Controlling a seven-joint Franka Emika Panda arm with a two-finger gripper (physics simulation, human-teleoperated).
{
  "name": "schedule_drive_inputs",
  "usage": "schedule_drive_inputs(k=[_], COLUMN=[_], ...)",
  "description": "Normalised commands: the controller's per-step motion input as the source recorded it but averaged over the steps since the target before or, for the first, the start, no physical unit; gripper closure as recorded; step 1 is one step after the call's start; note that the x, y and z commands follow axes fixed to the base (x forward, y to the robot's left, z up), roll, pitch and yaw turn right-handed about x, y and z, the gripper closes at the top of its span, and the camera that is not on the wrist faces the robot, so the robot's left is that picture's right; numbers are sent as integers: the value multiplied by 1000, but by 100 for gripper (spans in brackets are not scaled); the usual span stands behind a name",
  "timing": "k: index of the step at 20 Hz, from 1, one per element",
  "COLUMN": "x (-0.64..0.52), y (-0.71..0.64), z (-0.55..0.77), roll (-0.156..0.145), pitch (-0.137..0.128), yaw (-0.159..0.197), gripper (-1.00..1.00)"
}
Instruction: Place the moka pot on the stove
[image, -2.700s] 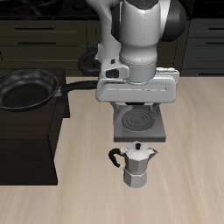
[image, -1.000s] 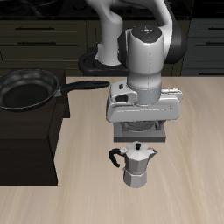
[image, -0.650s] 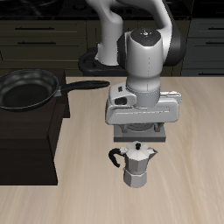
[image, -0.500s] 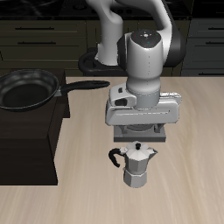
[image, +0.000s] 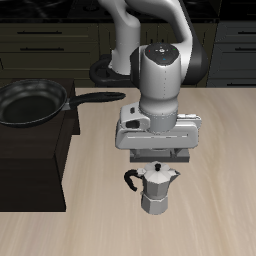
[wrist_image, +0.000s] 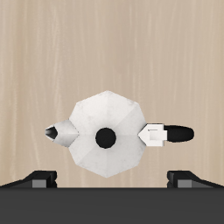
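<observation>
At the left of the exterior frame a black frying pan (image: 30, 102) rests on top of a dark cabinet block (image: 35, 150), its long handle reaching toward the middle of the picture; below and to the right of that block spreads the pale wooden table (image: 220, 190). In the centre the white arm descends from the upper part of the frame and ends in the gripper (image: 155, 160), whose wide grey body hangs directly above the moka pot (image: 155, 186); the stove (image: 180, 153) lies behind the gripper, almost wholly covered by it, with only a grey edge showing beside the gripper's body. The moka pot stands upright on the table in the lower centre, nearer the table's front edge than the stove, its black handle curving out toward the left of the frame. In the wrist view the moka pot (wrist_image: 105, 134) appears from straight above, an octagonal silver lid with a black knob at its middle, spout on one side and handle on the other; the fingers (wrist_image: 39, 178) stand spread wide, one well clear on either side of the pot, touching nothing.
</observation>
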Motion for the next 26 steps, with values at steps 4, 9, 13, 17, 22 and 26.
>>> schedule_drive_inputs(k=[4, 9, 13, 17, 22, 26], x=[31, 0, 22, 3, 42, 42], y=[6, 57, 51, -27, -129, -93], z=[-256, -183, -169, -81, -158, -170], roll=[2, 4, 9, -4, -20, -6], pitch=[40, 20, 27, 13, 28, 41], yaw=[23, 0, -7, -13, -6, 1], gripper=[-100, -100, -100, -100, -100, -100])
